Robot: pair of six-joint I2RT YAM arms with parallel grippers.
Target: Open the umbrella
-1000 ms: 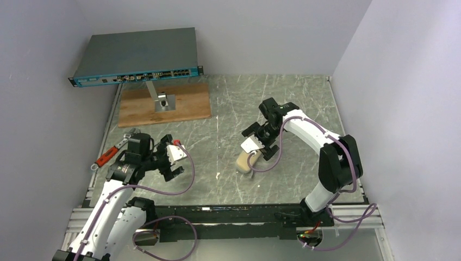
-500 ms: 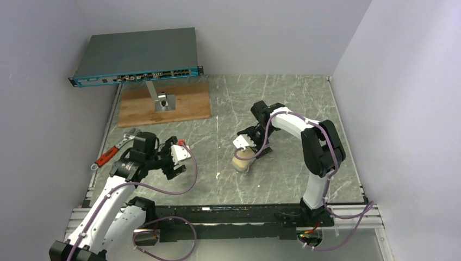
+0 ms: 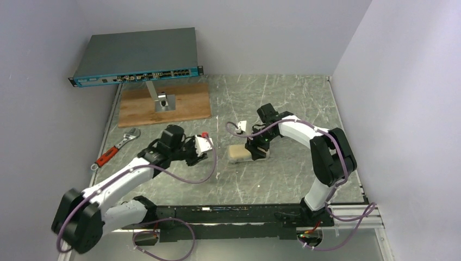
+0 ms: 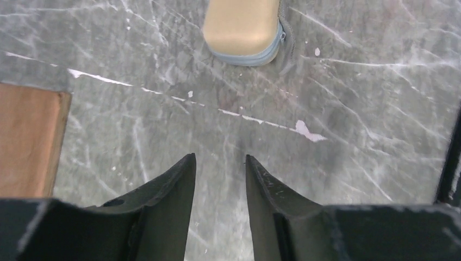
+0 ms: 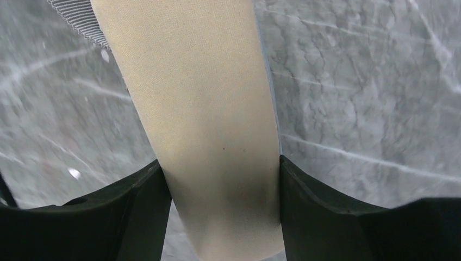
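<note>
The umbrella (image 3: pixel 238 153) is a bundled cream oblong lying flat near the table's middle. My right gripper (image 3: pixel 255 151) sits at its right end. In the right wrist view the cream body (image 5: pixel 201 109) runs between the two black fingers, and both fingers press against its sides, so the right gripper (image 5: pixel 219 161) is shut on it. My left gripper (image 3: pixel 208 148) hovers just left of the umbrella. In the left wrist view the left gripper (image 4: pixel 220 157) is open by a narrow gap with only bare table between its fingers, and the umbrella's zippered end (image 4: pixel 244 27) lies ahead.
A wooden board (image 3: pixel 166 103) carries a metal stand that holds a grey network switch (image 3: pixel 136 54) at the back left. A red-handled wrench (image 3: pixel 114 149) lies near the left edge. Walls close in on the left, back and right.
My left arm has swung right toward the umbrella while its jaws narrowed. My right gripper has come down and closed on the umbrella's right end, and the umbrella has turned to lie crosswise.
</note>
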